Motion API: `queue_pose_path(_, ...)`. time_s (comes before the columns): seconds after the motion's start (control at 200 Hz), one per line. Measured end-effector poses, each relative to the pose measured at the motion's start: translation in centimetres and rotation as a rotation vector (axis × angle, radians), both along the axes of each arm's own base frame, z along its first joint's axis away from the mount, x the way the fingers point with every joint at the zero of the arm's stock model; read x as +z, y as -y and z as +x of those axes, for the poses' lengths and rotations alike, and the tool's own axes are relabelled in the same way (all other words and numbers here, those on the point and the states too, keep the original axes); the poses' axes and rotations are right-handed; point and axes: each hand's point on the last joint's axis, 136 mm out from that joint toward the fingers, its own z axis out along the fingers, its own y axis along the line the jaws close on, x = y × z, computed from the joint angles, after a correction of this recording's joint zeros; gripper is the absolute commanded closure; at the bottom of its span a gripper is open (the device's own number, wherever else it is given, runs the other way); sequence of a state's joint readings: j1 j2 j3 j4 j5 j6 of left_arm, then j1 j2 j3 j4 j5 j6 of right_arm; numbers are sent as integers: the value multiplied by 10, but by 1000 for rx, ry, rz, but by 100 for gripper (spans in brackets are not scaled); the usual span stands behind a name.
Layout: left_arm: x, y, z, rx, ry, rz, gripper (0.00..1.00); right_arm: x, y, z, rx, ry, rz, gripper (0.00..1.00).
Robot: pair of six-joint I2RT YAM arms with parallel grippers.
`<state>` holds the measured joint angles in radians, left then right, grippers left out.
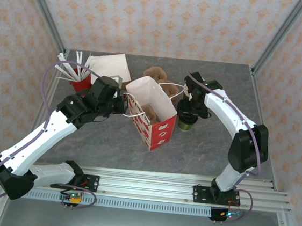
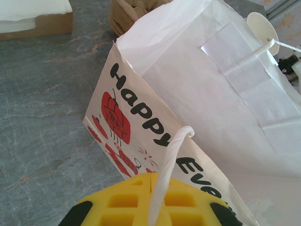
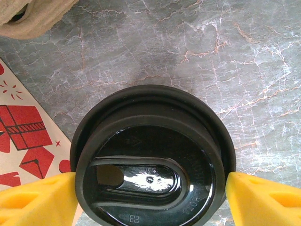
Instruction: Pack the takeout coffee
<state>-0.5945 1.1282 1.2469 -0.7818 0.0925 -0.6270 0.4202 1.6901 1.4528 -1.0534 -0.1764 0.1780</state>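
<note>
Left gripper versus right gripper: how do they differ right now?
The left gripper is shut, pinching the paper bag's white cord handle; the right gripper has its jaws spread wide. The left gripper holds thin cord between touching fingers; the right gripper's fingers flank the takeout coffee's black lid, and a firm grip cannot be confirmed. Both have yellow fingers and sit by the bag.

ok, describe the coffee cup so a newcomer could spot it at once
Find the white-and-red paper bag standing mid-table. Just right of it, between the right gripper's fingers, stands the coffee cup. It is small with a green side and a black lid, unlike the red cup of white sticks far left of the bag.
</note>
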Motion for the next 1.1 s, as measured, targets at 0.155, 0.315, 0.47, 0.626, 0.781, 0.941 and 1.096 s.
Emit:
queue_pose_path(0.155,0,0,0,0,0,0,94,-3,-1,0,3,-8,-4,21)
queue_pose_path(0.315,0,0,0,0,0,0,94,-3,-2,-2,9,-13,-7,21)
queue_pose_path(0.47,0,0,0,0,0,0,94,-5,-2,-3,18,-19,-15,21)
queue_pose_path(0.626,0,0,0,0,0,0,94,-6,-2,-2,21,-16,-26,23)
queue_pose_path(0.781,0,0,0,0,0,0,94,-6,-1,-2,24,-16,-30,25)
queue_pose_path(0.941,0,0,0,0,0,0,94,-5,-1,-2,27,-18,-33,26)
queue_pose_path(1.096,0,0,0,-1,0,0,94,0,3,-4,25,-22,-55,26)
